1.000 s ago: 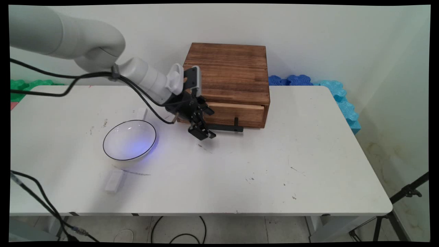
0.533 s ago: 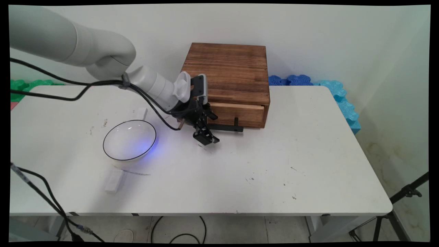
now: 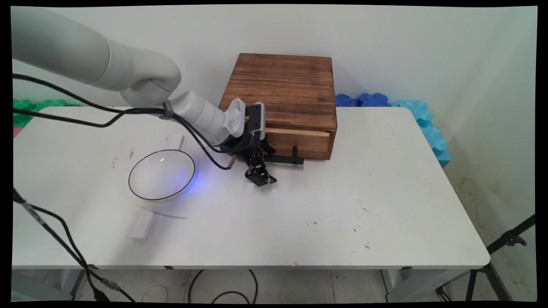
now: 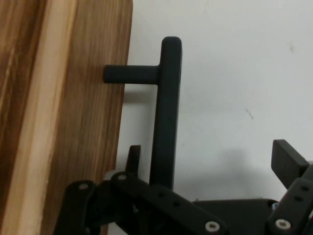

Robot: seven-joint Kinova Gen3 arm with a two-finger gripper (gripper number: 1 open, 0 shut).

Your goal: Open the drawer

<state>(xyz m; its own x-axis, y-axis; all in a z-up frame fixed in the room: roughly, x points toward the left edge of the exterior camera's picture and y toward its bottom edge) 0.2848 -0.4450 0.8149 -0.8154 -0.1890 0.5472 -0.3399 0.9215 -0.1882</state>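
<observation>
On the white table (image 3: 342, 214), toward its left, a small white block (image 3: 142, 225) is lying just in front of a white bowl with a dark rim (image 3: 162, 175), and a second white block (image 3: 177, 141) is lying just behind that bowl. Right of the bowl, the black gripper (image 3: 260, 179) is being held low over the table, tilted down. Its fingers (image 4: 288, 165) are being held apart, nothing clamped. In the hand view the black drawer handle (image 4: 166, 112) is being straddled: one fingertip is placed between bar and drawer front (image 3: 299, 139), the other well clear on the bar's outer side. The drawer is sitting slightly proud of the wooden box (image 3: 282, 81) at the table's back.
</observation>
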